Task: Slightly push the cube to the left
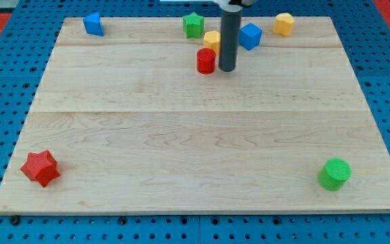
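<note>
Nearest the view's bottom, well apart from my tip [227,70], a red star [40,167] and green cylinder [334,173] are seen. The tip, holding nothing, is set just right of the red cylinder [206,60]. The blue cube [250,36] lies beyond, up-right; a yellow block [212,40] up-left.

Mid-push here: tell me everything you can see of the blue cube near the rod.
The blue cube is a small, glossy, plastic-looking block, turned so an edge faces the camera, resting flat near the wooden board's top edge. It lies just to the view's right of the rod, above my tip; whether the rod touches it is unclear. The yellow block and red cylinder lie across the rod, apart from it.
</note>
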